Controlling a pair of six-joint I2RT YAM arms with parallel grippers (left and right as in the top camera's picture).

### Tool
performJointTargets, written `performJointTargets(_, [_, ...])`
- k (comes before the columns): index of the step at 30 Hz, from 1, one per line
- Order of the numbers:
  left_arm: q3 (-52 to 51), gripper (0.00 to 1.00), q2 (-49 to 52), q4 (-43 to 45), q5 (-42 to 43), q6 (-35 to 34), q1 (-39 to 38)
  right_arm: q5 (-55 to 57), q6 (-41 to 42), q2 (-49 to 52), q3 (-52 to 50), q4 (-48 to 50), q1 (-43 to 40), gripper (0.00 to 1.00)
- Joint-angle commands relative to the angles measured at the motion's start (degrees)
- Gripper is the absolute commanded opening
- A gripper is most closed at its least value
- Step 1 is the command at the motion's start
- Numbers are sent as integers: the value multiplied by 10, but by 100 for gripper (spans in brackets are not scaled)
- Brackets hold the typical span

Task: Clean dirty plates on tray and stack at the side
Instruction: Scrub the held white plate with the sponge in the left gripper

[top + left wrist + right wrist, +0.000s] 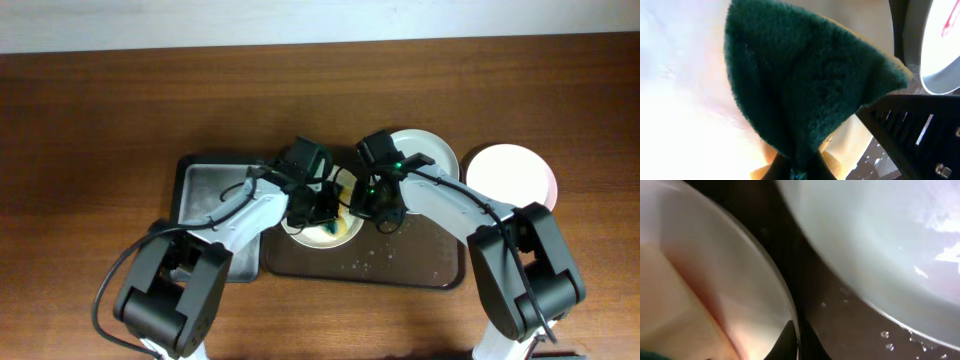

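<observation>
the plate under work lies in the left part of the tray, straight below the left jaws; those jaws, on the left arm, are clamped on a dark green sponge, pinched at its lower end so that it fans out over the pale plate face; the right jaws, on the right arm, sit at the plate's right edge; in the right wrist view the plate's rim runs down into the dark tips, which look shut on it, as if to steady the plate, though the frame edge cuts the tips off.

the relation that counts: the sponge is over the plate's middle, and the holding jaws are on the side toward the stacking place; a pink plate rests on the worktop just right of the tray, so this plate would have to go rightward, past a second plate at the tray's far right corner; a wet strip of tray lies between the two rims; the second plate shows a red smear in the left wrist view, so it looks unwashed; the right arm is the nearer for the carry; the plate is round, with no long axis, and held by its rim it would likely hang tilted.
</observation>
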Motion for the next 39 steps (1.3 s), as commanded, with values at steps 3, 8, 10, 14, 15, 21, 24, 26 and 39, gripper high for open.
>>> performJointTargets(3, [-6,0,9,-28,-185,-49,-28,32,77,5,-3,-39,-3,4])
performJointTargets(8, [-6,0,-63,-62,-235,-30,5,45,-31,5,-3,-57,-3,4])
performJointTargets(10, [-6,0,-111,-61,-230,-30,4,47,-104,5,-3,-57,-3,4])
performJointTargets(14, [-7,0,-103,-52,-215,-31,-2,-1,-211,5,-3,-61,-3,4])
performJointTargets(15, [-7,0,-93,-51,-214,-31,-6,-3,-230,5,-3,-62,-3,4])
performJointTargets(21, [-8,0,-66,-97,-203,19,-15,18,-232,5,-3,-50,-3,10])
performJointTargets(24, [-8,0,-66,-96,-195,82,-34,14,-239,5,-3,-47,-3,4])
performJointTargets(26, [-8,0,-66,-89,-192,82,-33,14,-243,5,-3,-38,-3,4])
performJointTargets(39, [-8,0,17,27,-156,-53,-66,-87,-130,5,-3,-7,-25,4])
